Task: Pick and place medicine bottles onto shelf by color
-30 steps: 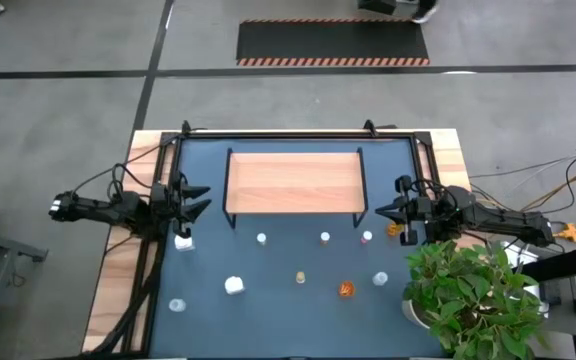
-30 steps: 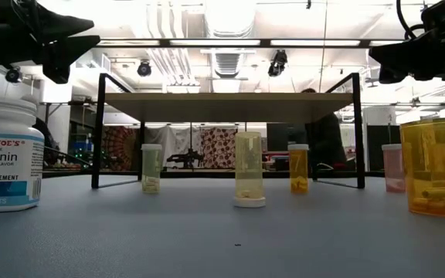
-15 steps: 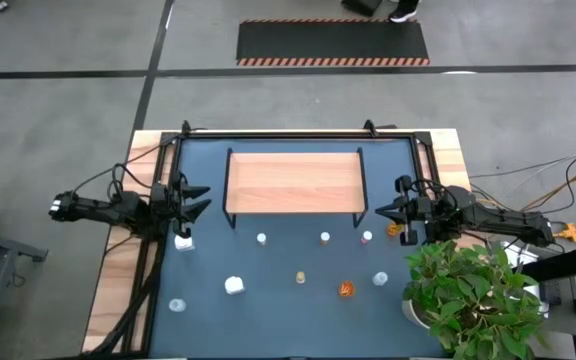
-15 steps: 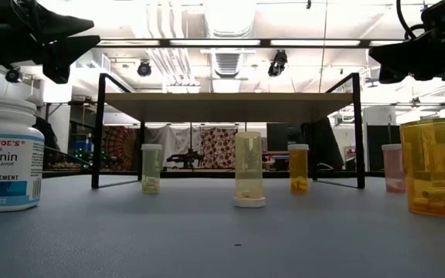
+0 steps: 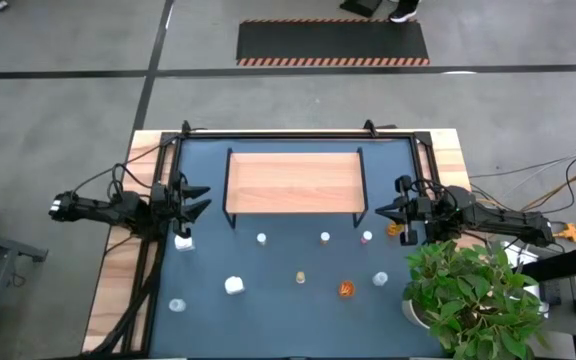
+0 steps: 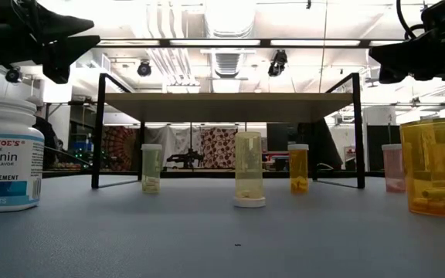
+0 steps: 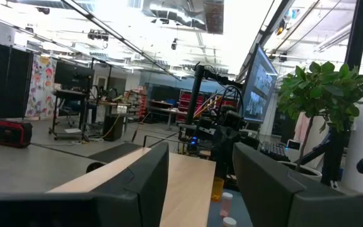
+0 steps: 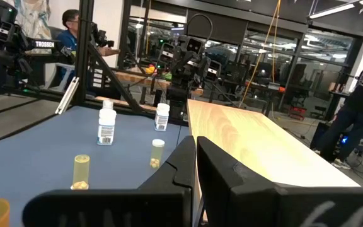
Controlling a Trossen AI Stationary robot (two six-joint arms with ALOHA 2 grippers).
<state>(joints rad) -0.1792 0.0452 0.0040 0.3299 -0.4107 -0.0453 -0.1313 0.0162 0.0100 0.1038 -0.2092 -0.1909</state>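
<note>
Left gripper [image 5: 196, 203], fingers apart and empty, hovers at the light-wood, black-framed shelf's [image 5: 293, 182] left end from above, while the right gripper [image 5: 388, 217], pressed together, flanks its right; at table height, small amber and white medicine bottles [image 6: 249, 179] dot open blue tabletop [image 6: 222, 239].

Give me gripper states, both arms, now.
Left gripper: open, empty, raised at the shelf's left end.
Right gripper: shut, empty, raised at the shelf's right end.

The shelf [image 5: 293, 183] – a pale wood board in a black frame – stands bare at the table's back; small white and amber bottles [image 5: 324, 238] stand scattered before it.
</note>
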